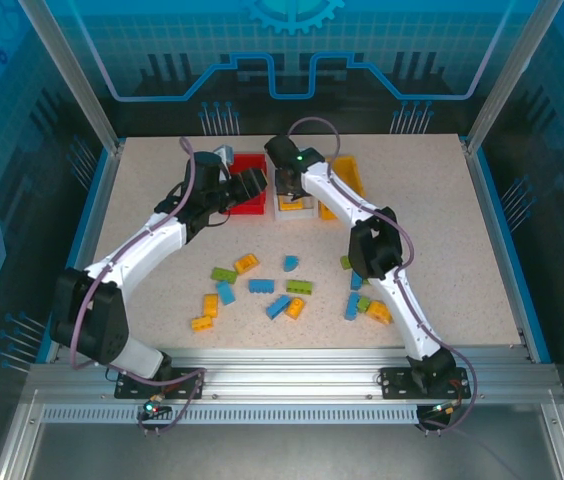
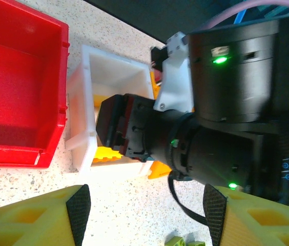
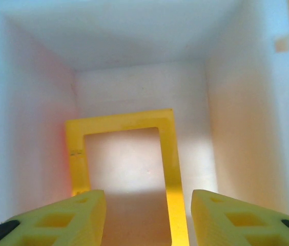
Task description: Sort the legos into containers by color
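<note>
Legos (image 1: 260, 286): we count over a dozen blue, lime green and yellow-orange bricks loose on the speckled table (image 1: 462, 250), scattered between the two arms and nearer the bases than the bins. One open yellow frame (image 3: 124, 123) lies on the floor of the white bin (image 3: 144, 82). Containers: we list the red bin (image 1: 255, 163), the white bin and the yellow-orange bin (image 1: 350, 175) in a row at the far side, red leftmost, white in the middle. Right gripper (image 3: 147, 218): it sits in the mouth of the white bin, fingers apart, nothing between them, the yellow frame below. Left gripper (image 2: 145, 215): fingers parted, holding nothing, beside the red bin and facing the right arm's wrist (image 2: 211, 138), where green lamps (image 2: 219, 60) glow. A small blue marking (image 2: 286, 166) on the dark casing is too blurred for us to read.
</note>
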